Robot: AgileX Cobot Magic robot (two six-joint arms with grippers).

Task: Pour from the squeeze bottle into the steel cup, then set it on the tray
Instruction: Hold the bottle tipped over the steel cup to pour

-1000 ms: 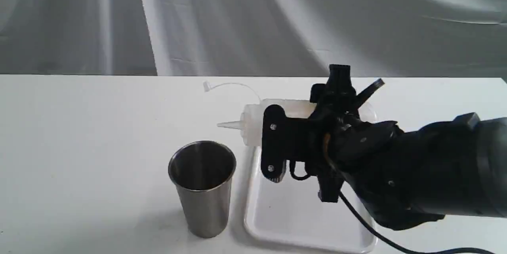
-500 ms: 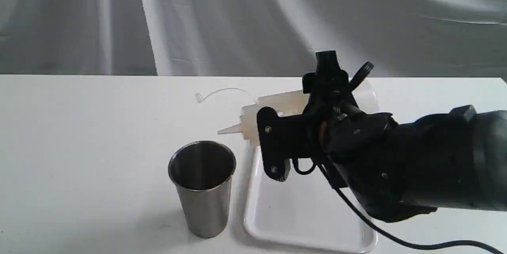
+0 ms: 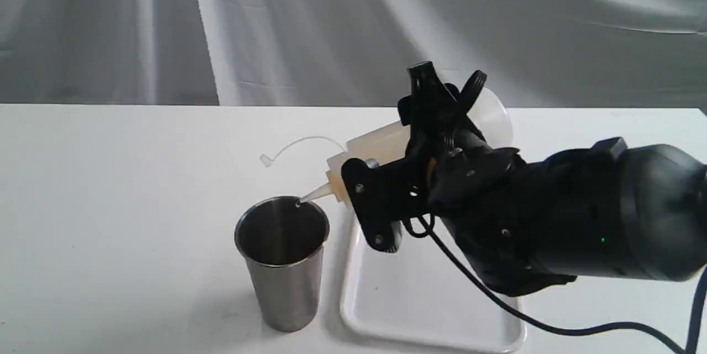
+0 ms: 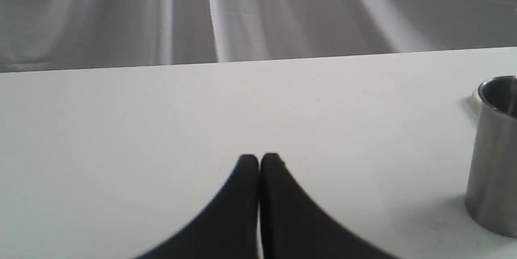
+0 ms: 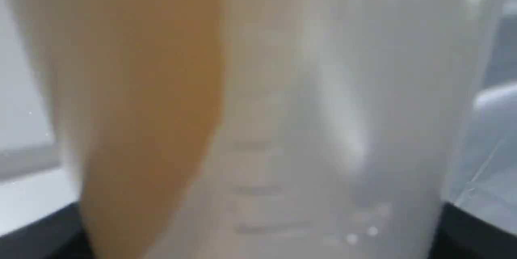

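White worktop: right end effector clamps the tilted bottle, nozzle tip at the rim of the cup; tray lies just beside it. Left end effector, fingers together, empty.

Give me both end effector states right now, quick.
Left end effector: closed, holding nothing.
Right end effector: closed on the squeeze bottle, nozzle tipped down at the steel cup rim.

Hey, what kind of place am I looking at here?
Likely a robot test bench: bare white table, draped grey backdrop, black robot arm holding a tilted squeeze bottle over a steel cup.
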